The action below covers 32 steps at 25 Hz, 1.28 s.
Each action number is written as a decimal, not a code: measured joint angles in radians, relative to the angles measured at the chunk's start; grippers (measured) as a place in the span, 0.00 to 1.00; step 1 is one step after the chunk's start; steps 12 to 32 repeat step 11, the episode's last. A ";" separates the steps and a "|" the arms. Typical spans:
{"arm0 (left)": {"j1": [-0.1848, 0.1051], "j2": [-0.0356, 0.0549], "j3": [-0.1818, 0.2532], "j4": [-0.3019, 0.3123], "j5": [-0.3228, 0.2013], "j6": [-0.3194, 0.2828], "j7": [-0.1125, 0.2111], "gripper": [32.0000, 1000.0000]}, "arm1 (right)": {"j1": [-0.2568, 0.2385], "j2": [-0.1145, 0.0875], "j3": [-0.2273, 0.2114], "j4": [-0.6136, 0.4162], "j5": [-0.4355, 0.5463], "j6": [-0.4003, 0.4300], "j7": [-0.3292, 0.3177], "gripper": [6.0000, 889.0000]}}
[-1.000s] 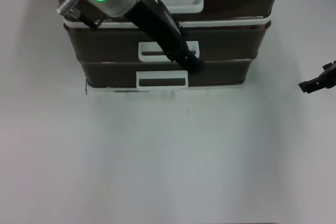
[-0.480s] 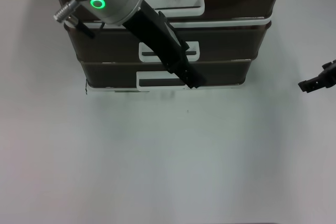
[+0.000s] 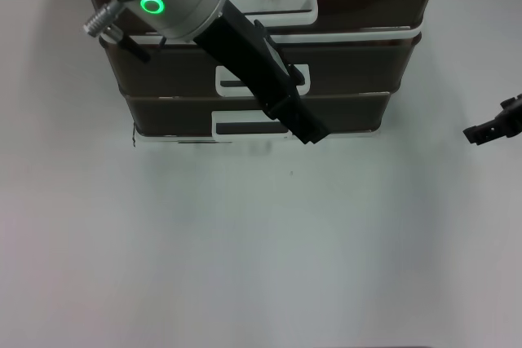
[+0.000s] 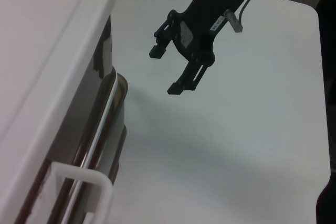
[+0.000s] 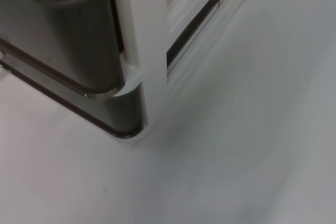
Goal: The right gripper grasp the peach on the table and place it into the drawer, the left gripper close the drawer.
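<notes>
Brown drawer (image 3: 253,112) sits flush in its stack, apparently shut, with the left pincer (image 3: 314,134) at its front edge, fingers' spread hidden. No peach shows, presumably inside; the right pincer (image 4: 170,69) waits apart, jaws open, over the counter (image 3: 261,250).

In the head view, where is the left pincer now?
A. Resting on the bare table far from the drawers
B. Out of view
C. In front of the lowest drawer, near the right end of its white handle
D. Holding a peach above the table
C: the left pincer sits before the lowest drawer, just right of its white handle; no peach shows.
</notes>
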 joint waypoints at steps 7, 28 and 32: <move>0.000 0.0000 0.001 0.008 -0.001 -0.006 -0.002 0.88 | 0.000 0.000 0.001 -0.005 0.000 0.002 0.000 0.97; 0.000 0.0000 0.001 0.008 0.001 -0.006 -0.002 0.88 | 0.000 0.001 0.001 -0.007 0.000 0.002 0.000 0.97; 0.000 0.0000 0.001 0.008 0.001 -0.006 -0.002 0.88 | 0.000 0.001 0.001 -0.007 0.000 0.002 0.000 0.97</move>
